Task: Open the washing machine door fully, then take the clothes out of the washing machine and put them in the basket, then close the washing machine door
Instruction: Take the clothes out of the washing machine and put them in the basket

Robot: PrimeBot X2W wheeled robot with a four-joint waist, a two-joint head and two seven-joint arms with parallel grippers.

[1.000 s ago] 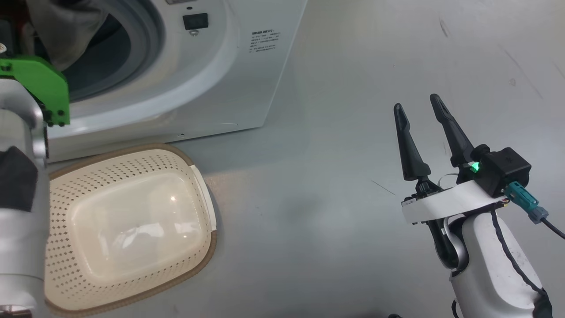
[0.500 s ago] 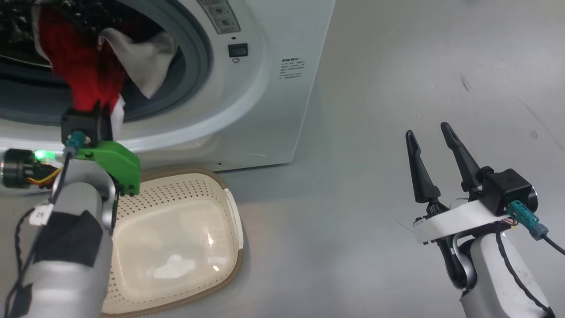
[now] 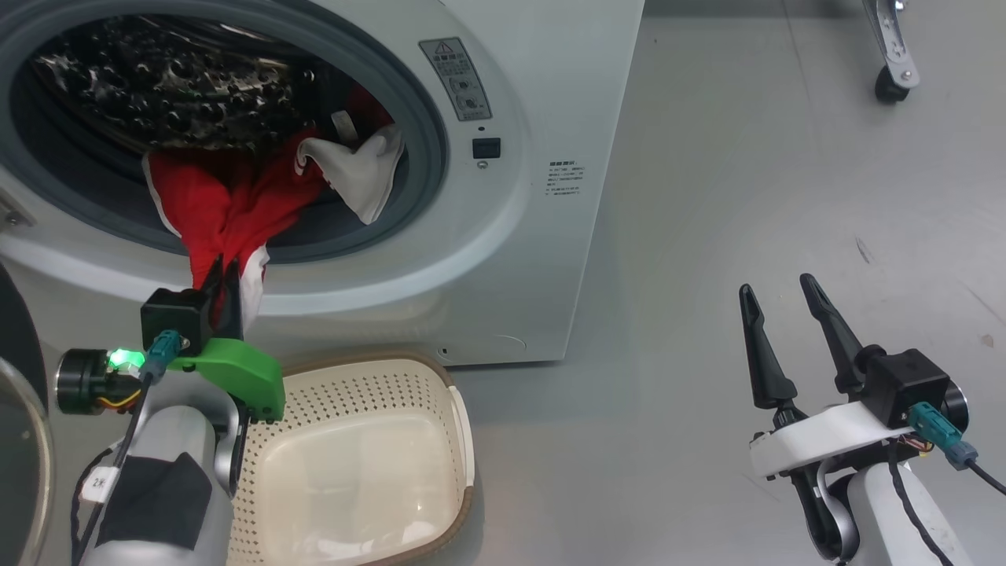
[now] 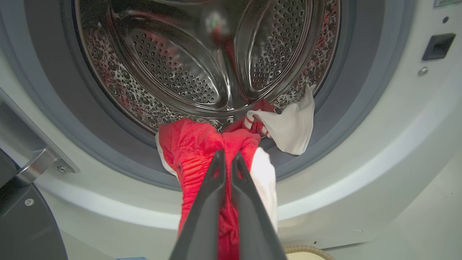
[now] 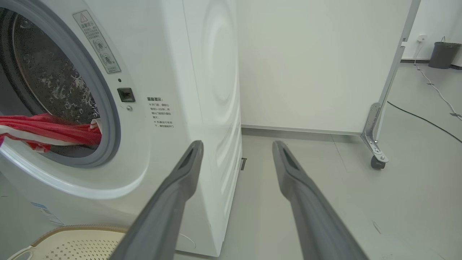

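A white front-loading washing machine (image 3: 542,236) stands with its round door (image 3: 16,338) swung open at the far left edge of the head view. Bright red clothes (image 3: 224,204) with white trim spill from the steel drum (image 4: 173,72) over the grey door seal (image 3: 428,157) and hang down the front. The left gripper (image 3: 222,275) is clenched on the lower end of the red fabric, just below the opening. A cream perforated basket (image 3: 464,448) sits on the grey floor (image 3: 707,196) close against the machine's base, beneath that gripper. The right gripper (image 3: 776,284) hovers well to the right, its fingers spread apart and grasping nothing.
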